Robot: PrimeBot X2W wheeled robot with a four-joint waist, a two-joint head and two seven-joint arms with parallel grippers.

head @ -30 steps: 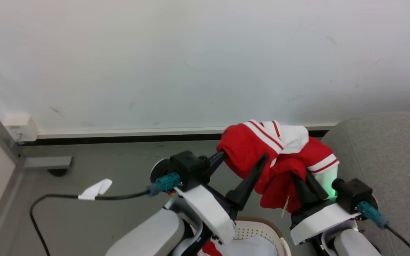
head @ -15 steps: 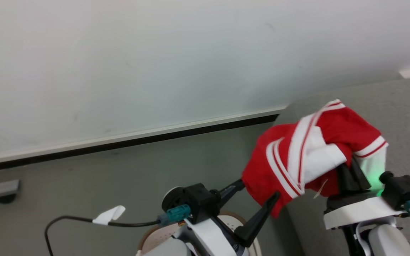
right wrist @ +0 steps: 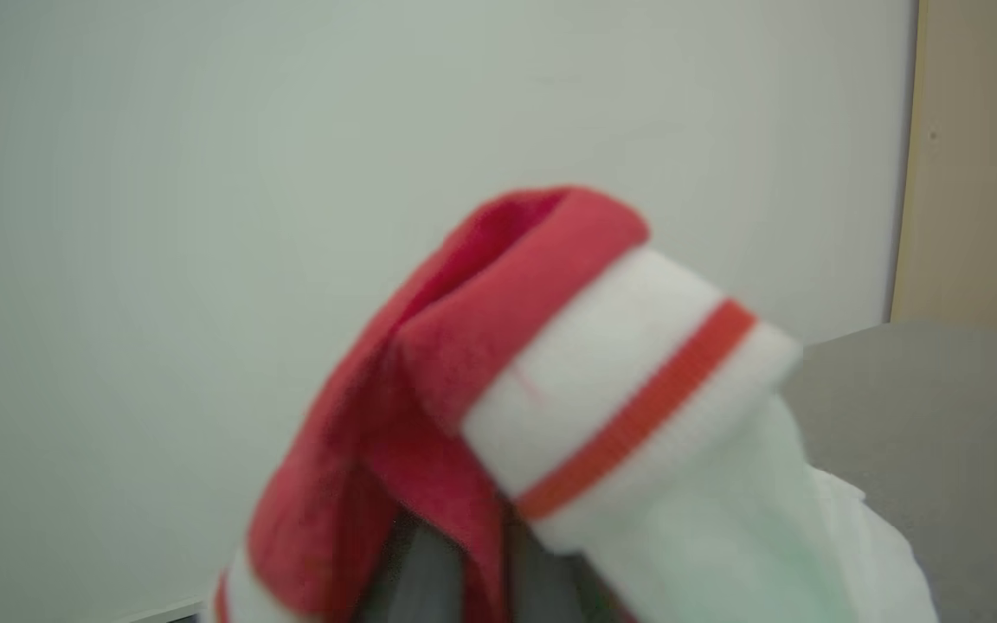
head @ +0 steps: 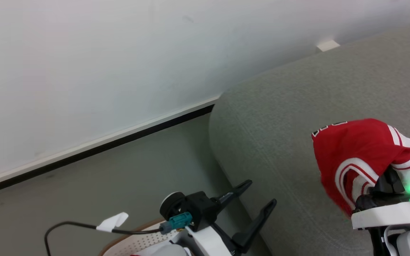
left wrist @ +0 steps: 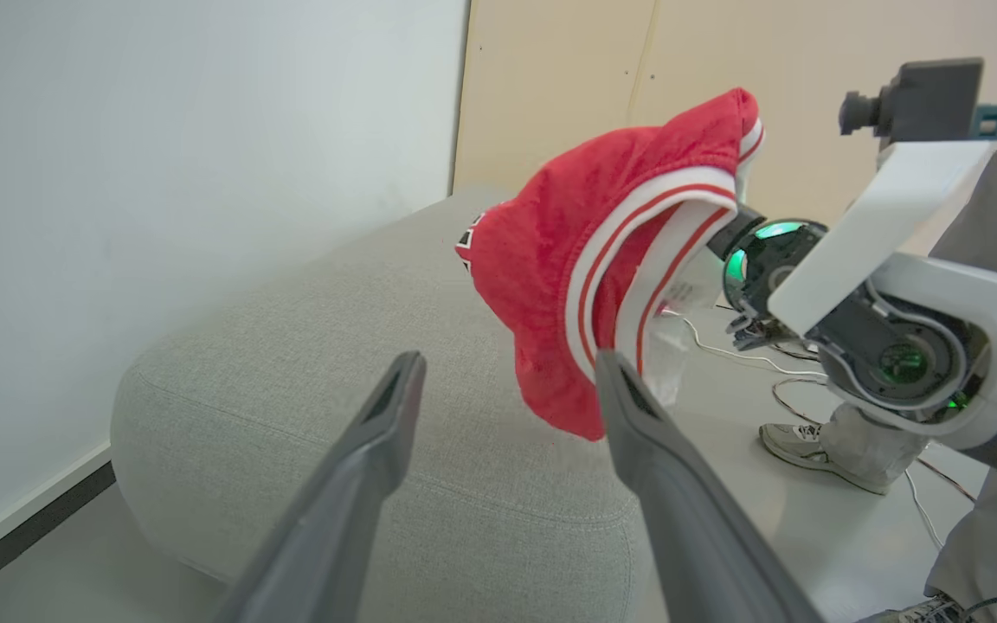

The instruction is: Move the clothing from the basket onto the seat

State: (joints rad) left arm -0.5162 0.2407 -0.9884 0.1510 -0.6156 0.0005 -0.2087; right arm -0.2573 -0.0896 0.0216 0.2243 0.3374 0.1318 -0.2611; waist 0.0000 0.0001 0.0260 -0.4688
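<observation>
cable with white tag: hanging from the left wrist camera above the grey floor, at 7 o'clock in the head view.

basket: a slice of tan rim and perforated cream wall is seen at 6 o'clock in the head view, just behind the left arm. its contents are hidden.

left gripper: held at 6 o'clock in the head view, fingers pointed toward 1 o'clock. jaws are spread wide, with nothing between them. its tips are placed at the seat's rounded near edge.

seat: light-grey upholstery, spread from the centre to 3 o'clock in the head view and set against the white wall.

clothing: one red jersey garment with white stripes and a patch of lettering, found at 4 o'clock in the head view. it is bunched and carried above the seat cushion, well apart from the basket. whether its lower hem touches the fabric cannot be told.

right gripper: jaws are clamped together on the clothing, which is draped over the fingers and hides most of them.

shoe: a person's, seen on the floor at 4 o'clock in the left wrist view.
</observation>
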